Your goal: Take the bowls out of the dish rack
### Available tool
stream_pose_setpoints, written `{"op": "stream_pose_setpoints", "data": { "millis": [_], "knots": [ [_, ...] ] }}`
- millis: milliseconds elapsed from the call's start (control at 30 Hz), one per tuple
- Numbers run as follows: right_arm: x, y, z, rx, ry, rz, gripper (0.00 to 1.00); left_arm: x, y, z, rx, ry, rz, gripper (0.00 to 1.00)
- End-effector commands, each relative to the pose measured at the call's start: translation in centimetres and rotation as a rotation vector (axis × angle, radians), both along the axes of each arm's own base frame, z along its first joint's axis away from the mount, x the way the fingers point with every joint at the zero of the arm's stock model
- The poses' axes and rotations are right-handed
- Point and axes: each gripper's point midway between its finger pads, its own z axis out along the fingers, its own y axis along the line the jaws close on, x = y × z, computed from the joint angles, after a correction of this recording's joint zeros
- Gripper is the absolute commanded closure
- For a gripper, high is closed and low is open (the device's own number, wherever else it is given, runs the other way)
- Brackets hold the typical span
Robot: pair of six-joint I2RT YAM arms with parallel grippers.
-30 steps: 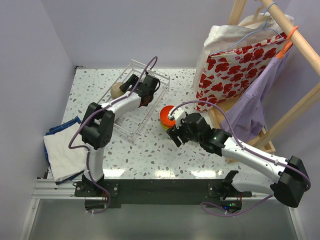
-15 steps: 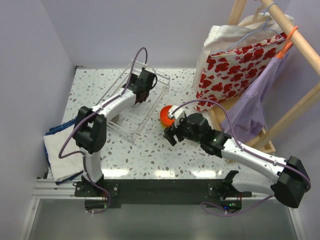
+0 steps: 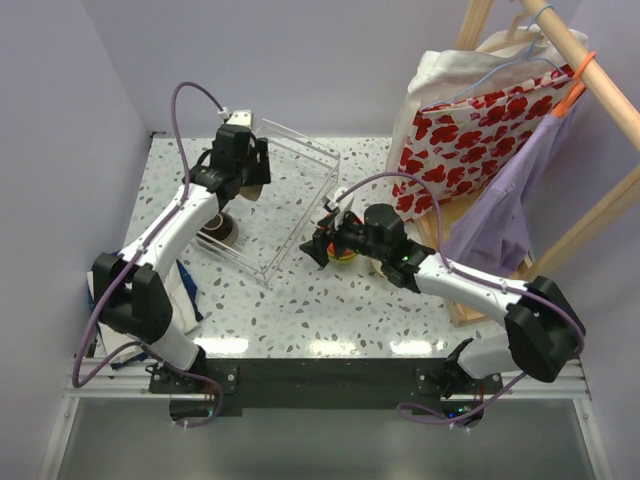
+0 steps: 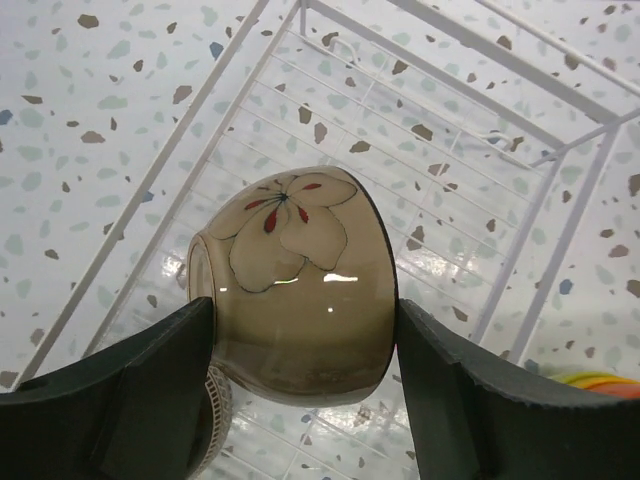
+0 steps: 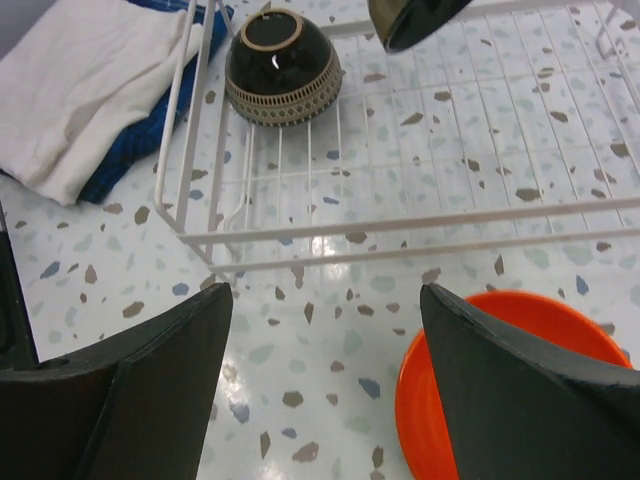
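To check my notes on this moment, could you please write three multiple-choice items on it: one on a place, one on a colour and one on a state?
1. Where is the dark brown bowl?
A) in the dish rack
B) on the folded towel
C) on the wooden rail

2. What colour is the bowl beside the right gripper?
A) lime green
B) blue
C) orange-red

3. What is the left gripper doing?
A) hanging open and empty
B) clamping the flowered cream bowl
C) out of sight

Answers:
1 A: it lies in a corner of the rack, behind the white wires.
2 C: its orange-red rim shows next to the open gripper.
3 B: both fingers press the bowl's sides, above the rack.
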Motion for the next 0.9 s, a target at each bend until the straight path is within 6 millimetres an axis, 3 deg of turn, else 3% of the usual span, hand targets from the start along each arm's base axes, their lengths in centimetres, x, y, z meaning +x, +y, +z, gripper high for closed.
{"op": "stream_pose_setpoints", "data": {
  "millis": [0,100,167,367,600,867],
  "knots": [
    [1.6,3.5,6.1,0.164,-0.142,0.076,0.20,-0.2,-2.8,4.2,-0.232,-0.135,-0.084,0.78],
    [2.7,4.8,6.2,0.167,-0.169,0.095,0.19,-0.9,-3.5,4.2,-0.284,-0.132,-0.115,0.79],
    [3.5,5.6,5.5,0.162,-0.182,0.100,0.18,-1.3,-3.7,5.1,-0.320,-0.153,-0.124,0.79],
    [5.4,7.4,6.2,0.175,-0.219,0.115,0.18,-2.5,-5.2,6.9,-0.431,-0.181,-0.181,0.81],
    [8.0,7.7,5.7,0.188,-0.211,0.077,0.18,-3.8,-6.3,7.6,-0.529,-0.180,-0.218,0.82],
    [9.3,8.2,5.8,0.193,-0.208,0.099,0.24,-4.8,-7.2,8.7,-0.615,-0.194,-0.247,0.82]
  ]
}}
